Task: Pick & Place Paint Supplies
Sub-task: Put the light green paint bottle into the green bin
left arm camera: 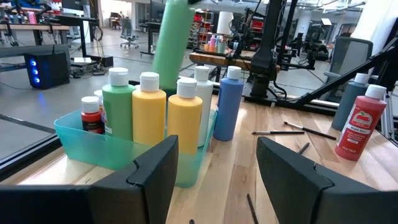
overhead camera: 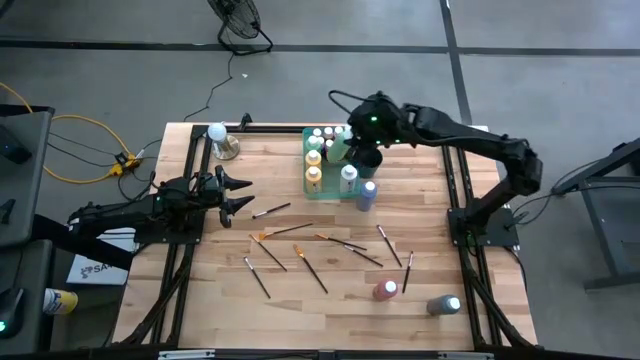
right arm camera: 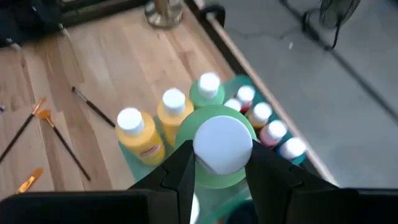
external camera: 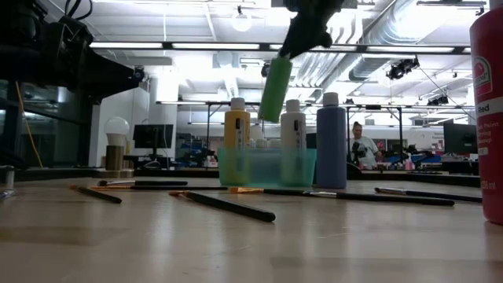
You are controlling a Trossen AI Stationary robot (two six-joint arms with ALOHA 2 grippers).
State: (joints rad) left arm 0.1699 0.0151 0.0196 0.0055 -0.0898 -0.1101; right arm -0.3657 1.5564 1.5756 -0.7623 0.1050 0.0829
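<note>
My right gripper (right arm camera: 219, 163) clamps a green bottle (external camera: 275, 88) by its cap, tilted above the teal bin (overhead camera: 338, 190), clear of its rim; my left gripper (overhead camera: 238, 193) waits open over the left side of the table.

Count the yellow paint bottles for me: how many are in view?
2 yellow bottles: the first and the second stand side by side in the teal bin, next to a standing green bottle. More could be hidden behind other bottles.
</note>
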